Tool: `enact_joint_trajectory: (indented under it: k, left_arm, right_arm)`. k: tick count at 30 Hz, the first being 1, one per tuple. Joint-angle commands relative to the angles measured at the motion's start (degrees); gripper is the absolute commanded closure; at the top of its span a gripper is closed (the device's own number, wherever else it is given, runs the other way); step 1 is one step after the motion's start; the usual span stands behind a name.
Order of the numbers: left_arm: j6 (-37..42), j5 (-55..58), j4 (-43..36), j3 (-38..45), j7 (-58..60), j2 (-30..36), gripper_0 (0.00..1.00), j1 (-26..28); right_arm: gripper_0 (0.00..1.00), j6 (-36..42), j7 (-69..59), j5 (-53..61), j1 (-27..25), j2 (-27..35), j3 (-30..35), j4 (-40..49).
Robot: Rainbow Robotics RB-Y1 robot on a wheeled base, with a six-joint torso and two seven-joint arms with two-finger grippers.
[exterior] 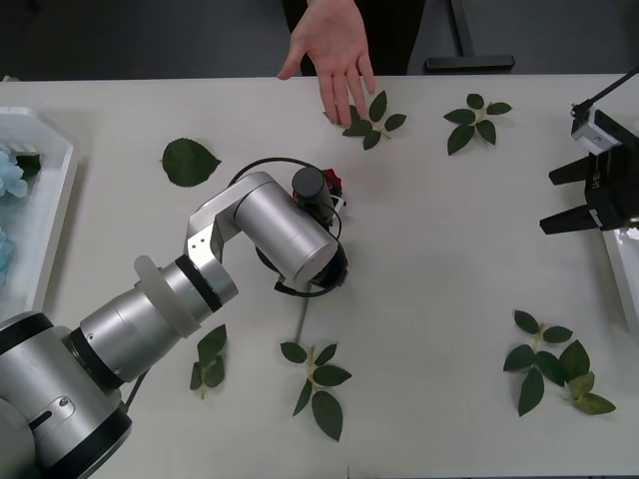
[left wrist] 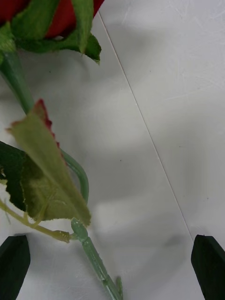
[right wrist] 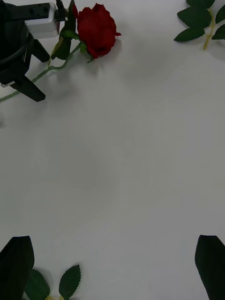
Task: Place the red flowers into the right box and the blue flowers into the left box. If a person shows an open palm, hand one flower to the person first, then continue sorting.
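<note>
A red flower (exterior: 334, 185) lies mid-table, its stem (exterior: 300, 317) running toward me. My left gripper (left wrist: 112, 268) hovers low over it, open, with the green stem (left wrist: 93, 257) between the black fingers and the bloom (left wrist: 61, 18) just ahead. From the right wrist view the rose (right wrist: 96, 28) lies beside the left gripper (right wrist: 37, 70). My right gripper (exterior: 589, 200) waits open at the far right, by the right box (exterior: 621, 274). Blue flowers (exterior: 10, 178) lie in the left box (exterior: 55, 215). A person's open palm (exterior: 334, 45) reaches over the far edge.
Loose leaf sprigs are scattered about: near the hand (exterior: 374, 120), at the back right (exterior: 476, 120), a single leaf (exterior: 190, 162), and others at the front (exterior: 318, 384), (exterior: 210, 359), (exterior: 549, 364). The left arm's wrist (exterior: 285, 230) stands over the table's middle.
</note>
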State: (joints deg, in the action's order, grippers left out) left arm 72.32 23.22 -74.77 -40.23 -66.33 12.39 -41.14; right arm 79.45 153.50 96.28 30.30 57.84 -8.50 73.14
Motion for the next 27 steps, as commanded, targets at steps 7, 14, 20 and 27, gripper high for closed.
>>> enact_joint_trajectory:
  k: [7, 14, 20, 27]
  left_arm:
    - [-0.86, -1.43, -0.02, -1.07, 0.41, -1.49, 0.00, -2.54]
    - [-0.86, -3.10, -0.02, -1.07, -0.47, -1.49, 0.00, -2.45]
    - [-0.86, -4.15, -0.02, -2.22, -0.91, -1.49, 0.32, -2.45]
    - [-0.95, -4.94, 0.06, -3.10, -0.56, -1.49, 0.83, -2.45]
  right_arm:
    - [0.00, -0.43, 1.50, 0.84, -0.68, 2.98, 0.41, 1.30]
    - [0.00, -0.43, 1.50, 0.84, -0.68, 2.89, 0.41, 1.30]
    - [0.00, -0.43, 1.50, 0.84, -0.77, 2.89, 0.33, 1.30]
    - [0.00, -0.43, 1.50, 0.84, -0.77, 2.98, 0.41, 1.30]
